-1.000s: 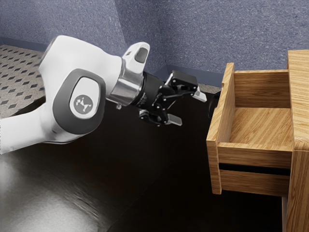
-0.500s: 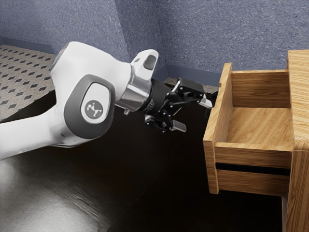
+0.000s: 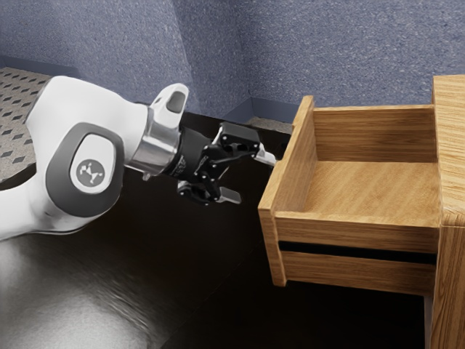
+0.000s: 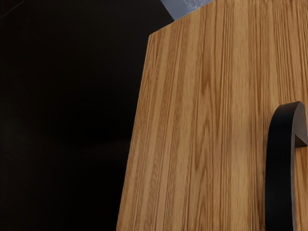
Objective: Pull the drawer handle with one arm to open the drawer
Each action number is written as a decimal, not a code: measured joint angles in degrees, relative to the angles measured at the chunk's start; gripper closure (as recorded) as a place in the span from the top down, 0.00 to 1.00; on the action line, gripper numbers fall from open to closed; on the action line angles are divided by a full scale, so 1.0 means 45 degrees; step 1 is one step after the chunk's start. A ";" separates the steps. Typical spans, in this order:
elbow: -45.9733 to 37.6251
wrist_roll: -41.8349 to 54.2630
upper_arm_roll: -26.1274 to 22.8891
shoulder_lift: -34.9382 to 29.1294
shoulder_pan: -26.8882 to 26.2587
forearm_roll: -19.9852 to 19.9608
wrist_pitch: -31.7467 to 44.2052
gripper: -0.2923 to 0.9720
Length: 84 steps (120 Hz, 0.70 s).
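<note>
The wooden drawer stands pulled well out of the cabinet at the exterior view's right, and its inside is bare. My black gripper sits just left of the drawer's front panel, open. Its upper finger reaches to the panel's hidden face and its lower finger hangs free of the drawer. In the wrist view the drawer front is close ahead, with the dark curved handle off to one side of the hand.
The dark tabletop stretches below and left of the drawer. The lower part of the open drawer's side lies below a dark slot. Blue walls rise behind, and checkered floor shows at far left.
The drawer has slid further out toward the exterior view's left. My arm and gripper have drawn back left with it, the fingers staying apart.
</note>
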 joint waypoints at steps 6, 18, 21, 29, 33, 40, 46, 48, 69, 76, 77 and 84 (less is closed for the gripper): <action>-0.0170 0.0004 0.0129 -0.0173 0.0018 0.0057 0.0020 0.77; -0.0368 0.0013 0.0420 -0.0336 -0.0020 0.0108 0.0046 0.77; -0.0430 0.0014 0.0503 -0.0403 -0.0030 0.0143 0.0049 0.77; -0.0659 0.0017 0.0610 -0.0669 -0.0012 0.0150 0.0054 0.77; -0.0763 0.0018 0.0648 -0.0810 0.0015 0.0200 0.0055 0.77; -0.0913 0.0021 0.0770 -0.0993 0.0031 0.0303 0.0059 0.77; -0.1019 0.0023 0.0851 -0.1147 0.0039 0.0339 0.0061 0.77; -0.1064 0.0024 0.0890 -0.1210 0.0039 0.0356 0.0061 0.77; -0.1451 0.0042 0.1291 -0.2189 0.0085 0.0688 0.0002 0.77; -0.1434 0.0045 0.1310 -0.2800 0.0458 0.0835 -0.0298 0.77; -0.1420 0.0045 0.1307 -0.2864 0.0538 0.0869 -0.0368 0.77; -0.0704 0.0047 0.1273 -0.3023 0.1276 0.1752 -0.1488 0.77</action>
